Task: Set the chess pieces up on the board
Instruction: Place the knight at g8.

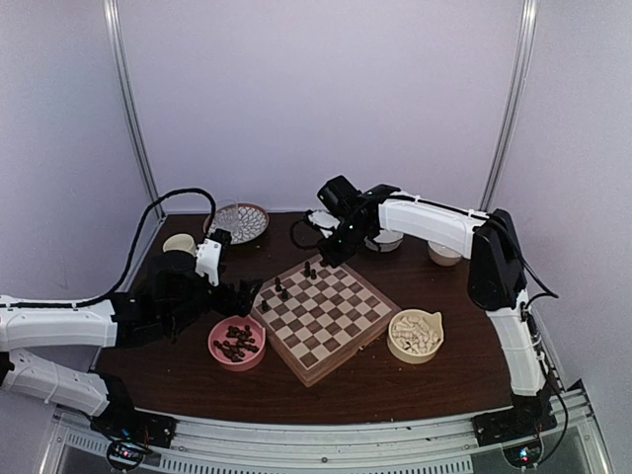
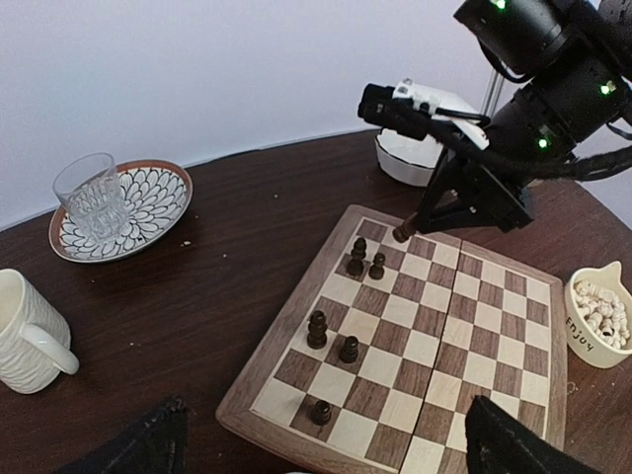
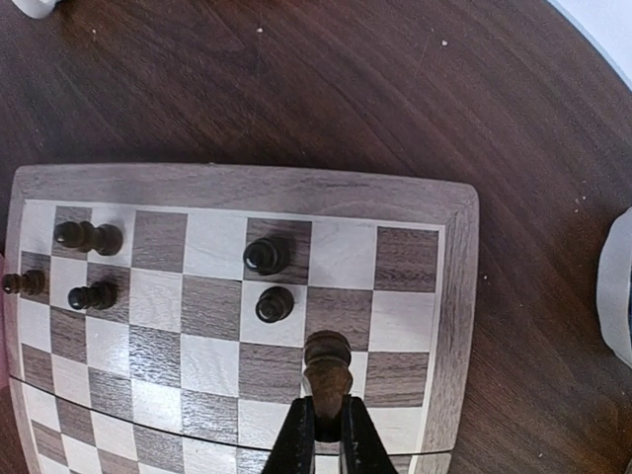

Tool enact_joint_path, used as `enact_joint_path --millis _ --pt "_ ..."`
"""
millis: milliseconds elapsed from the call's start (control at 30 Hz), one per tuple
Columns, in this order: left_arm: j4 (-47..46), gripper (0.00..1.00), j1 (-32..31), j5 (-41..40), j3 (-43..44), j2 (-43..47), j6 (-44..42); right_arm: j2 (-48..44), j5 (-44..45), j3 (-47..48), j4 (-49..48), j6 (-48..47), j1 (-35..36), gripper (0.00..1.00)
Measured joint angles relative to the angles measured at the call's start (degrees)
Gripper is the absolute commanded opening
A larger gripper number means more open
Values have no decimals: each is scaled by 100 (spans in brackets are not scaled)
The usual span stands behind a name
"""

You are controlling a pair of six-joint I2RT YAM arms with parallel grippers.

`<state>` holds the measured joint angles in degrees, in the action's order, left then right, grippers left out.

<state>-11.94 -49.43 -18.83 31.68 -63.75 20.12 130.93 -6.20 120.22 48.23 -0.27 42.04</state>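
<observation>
I'm holding my right arm (image 1: 434, 222) stretched leftward, right gripper (image 3: 326, 420) tilted down, pinching a dark brown carved chess piece (image 3: 327, 363), checked wooden board (image 3: 247, 183) just beneath, left gripper (image 1: 240, 293) spread wide.

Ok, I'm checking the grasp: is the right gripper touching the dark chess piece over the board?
Touching. The right wrist view shows the right gripper closed on the dark piece, with a finger pressed against each side of it.

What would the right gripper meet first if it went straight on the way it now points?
The right gripper, shut on a dark chess piece, points down at the board. Its piece would probably land on a free square near the far border; the height is unclear.
</observation>
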Motion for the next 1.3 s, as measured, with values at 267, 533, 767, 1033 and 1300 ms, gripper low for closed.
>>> enact_joint_path --millis 267,533,767,1033,1300 --pt "4 98 11 0 0 -33 63 389 -2 251 133 -90 -57 0" --pt "0 98 26 79 0 -44 79 533 -11 433 -15 -101 -70 0" --pt "0 98 26 125 0 -44 79 828 -15 730 -83 -109 -70 0" --pt "-2 98 26 197 0 -55 79 922 -63 800 -114 -109 -70 3" --pt "-4 98 26 260 0 -61 79 925 -61 800 -136 -131 -70 17"
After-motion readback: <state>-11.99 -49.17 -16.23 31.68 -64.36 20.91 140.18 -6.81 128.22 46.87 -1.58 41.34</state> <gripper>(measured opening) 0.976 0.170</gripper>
